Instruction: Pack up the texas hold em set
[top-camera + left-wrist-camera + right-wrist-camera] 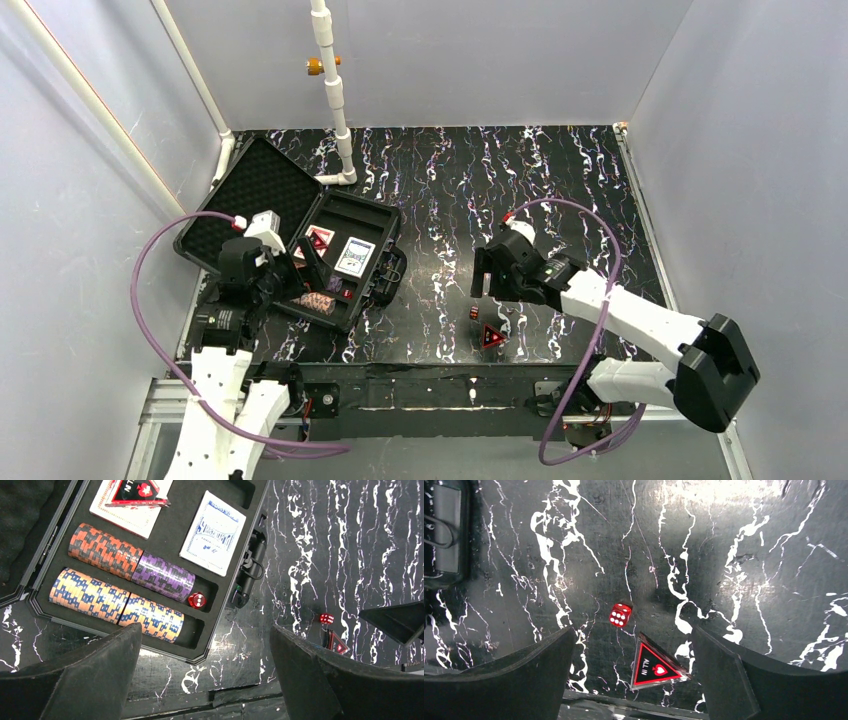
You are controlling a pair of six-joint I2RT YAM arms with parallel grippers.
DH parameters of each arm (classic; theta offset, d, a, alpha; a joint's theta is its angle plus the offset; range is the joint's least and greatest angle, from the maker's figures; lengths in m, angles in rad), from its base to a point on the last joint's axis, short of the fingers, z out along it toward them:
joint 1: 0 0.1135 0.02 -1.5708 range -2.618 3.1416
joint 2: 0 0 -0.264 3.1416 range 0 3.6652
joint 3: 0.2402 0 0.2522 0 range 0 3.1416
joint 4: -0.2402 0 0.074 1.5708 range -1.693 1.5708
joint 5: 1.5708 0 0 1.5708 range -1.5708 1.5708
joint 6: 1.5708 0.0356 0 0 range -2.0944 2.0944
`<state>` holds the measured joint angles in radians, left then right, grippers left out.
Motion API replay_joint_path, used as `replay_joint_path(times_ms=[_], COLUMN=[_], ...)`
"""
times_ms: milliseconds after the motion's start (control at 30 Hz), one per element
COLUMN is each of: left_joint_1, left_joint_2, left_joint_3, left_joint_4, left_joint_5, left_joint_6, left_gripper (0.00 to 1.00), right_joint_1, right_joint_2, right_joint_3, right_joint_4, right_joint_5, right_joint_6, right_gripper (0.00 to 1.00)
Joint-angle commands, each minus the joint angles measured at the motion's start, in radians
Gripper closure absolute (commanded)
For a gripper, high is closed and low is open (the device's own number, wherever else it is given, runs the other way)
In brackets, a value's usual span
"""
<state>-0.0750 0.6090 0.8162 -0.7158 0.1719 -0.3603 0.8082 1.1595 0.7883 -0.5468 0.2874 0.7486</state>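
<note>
The black case (375, 215) lies open at the left, its foam-lined lid (250, 195) tilted back. In the left wrist view it holds chip stacks (115, 587), a blue card deck (213, 532), a red deck (127, 515) with a red triangle (135, 492) on it, and a red die (197, 599). Another red die (620, 614) and an "ALL IN" red triangle (654, 666) lie on the table; both also show in the top view, the die (474, 312) and the triangle (491, 336). My left gripper (207, 670) is open over the case's near edge. My right gripper (634, 672) is open above the triangle.
A white pipe (335, 95) stands at the back beside the case lid. Grey walls enclose the black marbled table (520, 190). The table's front edge (430, 375) runs close below the loose die and triangle.
</note>
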Motion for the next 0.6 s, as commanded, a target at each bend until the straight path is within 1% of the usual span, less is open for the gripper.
replay_joint_path(times_ms=[0,133,267,367,500,567], left_joint_1=[-0.001,0.000,0.000,0.000,0.000,0.000], left_joint_2=[0.031,0.013,-0.001,-0.002,-0.005,-0.006], left_joint_3=[0.001,-0.001,-0.005,-0.004,-0.003,-0.004], left_joint_4=[-0.025,-0.025,-0.024,-0.024,-0.022,-0.021], left_joint_5=[0.009,0.003,-0.006,-0.002,0.008,0.009], left_joint_6=[-0.002,-0.003,-0.003,-0.002,0.001,0.001], left_gripper=[0.02,0.02,0.02,0.01,0.01,0.01], right_joint_1=[0.006,0.010,0.025,0.040,0.060,0.070], right_joint_2=[0.055,0.112,0.167,0.205,0.236,0.249], right_joint_3=[0.034,0.036,0.047,0.052,0.058,0.062], right_joint_4=[0.043,0.074,0.079,0.083,0.089,0.085], right_joint_5=[-0.002,-0.017,-0.003,0.002,0.011,0.021], right_joint_6=[0.103,0.134,0.162,0.184,0.203,0.214], right_gripper=[0.09,0.16,0.20,0.24,0.31,0.32])
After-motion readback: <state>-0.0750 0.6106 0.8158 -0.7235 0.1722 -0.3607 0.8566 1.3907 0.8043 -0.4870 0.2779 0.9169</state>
